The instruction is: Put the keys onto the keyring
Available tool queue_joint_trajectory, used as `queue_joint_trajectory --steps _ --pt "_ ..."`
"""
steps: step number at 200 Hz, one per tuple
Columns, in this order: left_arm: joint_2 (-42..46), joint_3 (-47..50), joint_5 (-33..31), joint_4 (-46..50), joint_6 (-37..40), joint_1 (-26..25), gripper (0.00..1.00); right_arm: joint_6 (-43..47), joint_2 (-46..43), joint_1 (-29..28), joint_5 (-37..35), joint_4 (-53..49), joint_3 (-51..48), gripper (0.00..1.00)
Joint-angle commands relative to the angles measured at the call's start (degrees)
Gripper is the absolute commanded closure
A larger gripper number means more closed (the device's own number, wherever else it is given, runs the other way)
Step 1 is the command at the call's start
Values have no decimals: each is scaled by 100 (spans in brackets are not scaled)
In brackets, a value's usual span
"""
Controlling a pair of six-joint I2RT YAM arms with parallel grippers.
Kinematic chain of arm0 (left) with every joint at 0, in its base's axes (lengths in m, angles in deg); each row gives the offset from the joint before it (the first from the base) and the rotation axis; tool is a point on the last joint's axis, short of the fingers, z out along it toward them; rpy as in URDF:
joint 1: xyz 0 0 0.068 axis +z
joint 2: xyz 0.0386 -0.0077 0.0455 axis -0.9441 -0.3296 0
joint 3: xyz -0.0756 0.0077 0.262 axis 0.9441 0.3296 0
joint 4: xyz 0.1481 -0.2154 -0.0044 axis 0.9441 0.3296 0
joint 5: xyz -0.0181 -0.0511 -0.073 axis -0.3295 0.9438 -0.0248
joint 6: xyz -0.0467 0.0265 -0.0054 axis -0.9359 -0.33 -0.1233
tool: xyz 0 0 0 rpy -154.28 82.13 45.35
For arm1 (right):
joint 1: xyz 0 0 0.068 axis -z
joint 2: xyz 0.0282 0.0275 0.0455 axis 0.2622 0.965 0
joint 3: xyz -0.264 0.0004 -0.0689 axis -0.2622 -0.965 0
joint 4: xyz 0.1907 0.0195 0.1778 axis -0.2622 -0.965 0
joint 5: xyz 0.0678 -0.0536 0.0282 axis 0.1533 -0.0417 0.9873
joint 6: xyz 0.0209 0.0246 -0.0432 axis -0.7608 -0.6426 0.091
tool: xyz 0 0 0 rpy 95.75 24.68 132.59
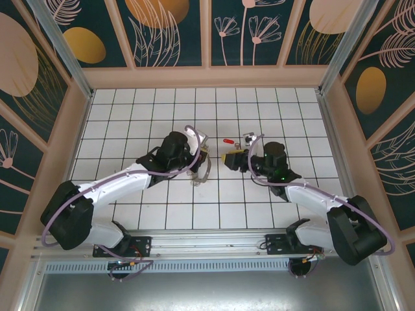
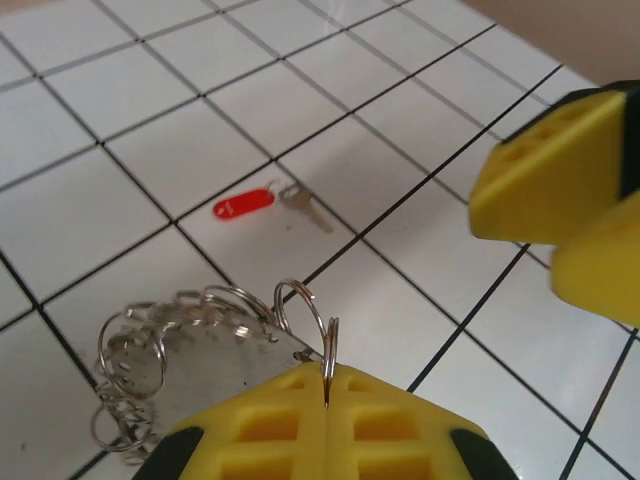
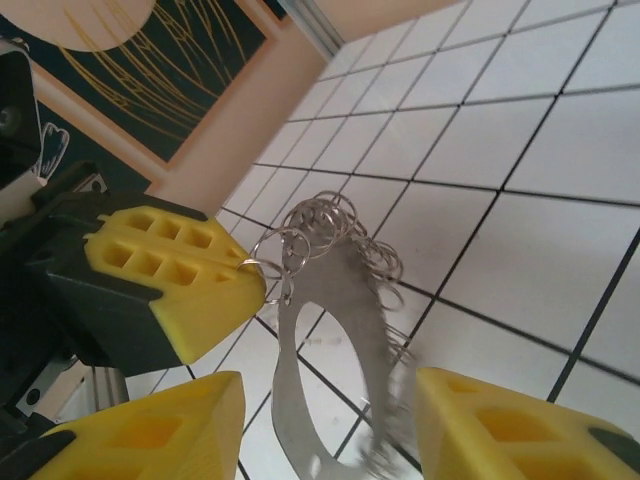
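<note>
Your overhead view placed the key (image 1: 227,140) flat on the white tiled table (image 1: 130,123), just far of the gap between the two claws. There the keyring (image 1: 200,173) was a faint pale loop at the left claw (image 1: 202,159).

Your left wrist view gave what that one could not. Yellow, grid-holed fingers were pressed together on one thin wire ring of the keyring's fringe. The key's glossy red oval tag and short silver blade lay well apart from the keyring.

Your right wrist view showed the keyring as a flat, dull metal band with an oval hole and small rings crowding its rim. It hung from the left claw, beyond the spread fingers of the right claw (image 3: 330,430). Its lower end was cut off and blurred.
</note>
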Motion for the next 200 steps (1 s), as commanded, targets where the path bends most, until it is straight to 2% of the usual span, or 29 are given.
queue_joint_trajectory --steps 1,19,49,158,200 --pt "161 -230 492 -537 310 -25 100 -41 -126 213 610 538 155 54" --pt "154 -271 778 -726 329 -18 100 -193 -127 321 905 777 160 57" --pt "55 -358 1093 -893 310 -17 100 -153 -121 345 1232 816 280 57" --pt "-82 -607 1893 -941 292 39 100 -67 11 377 1599 814 555 57" --pt "-142 -627 2170 -938 289 81 100 -147 64 379 1720 903 593 62"
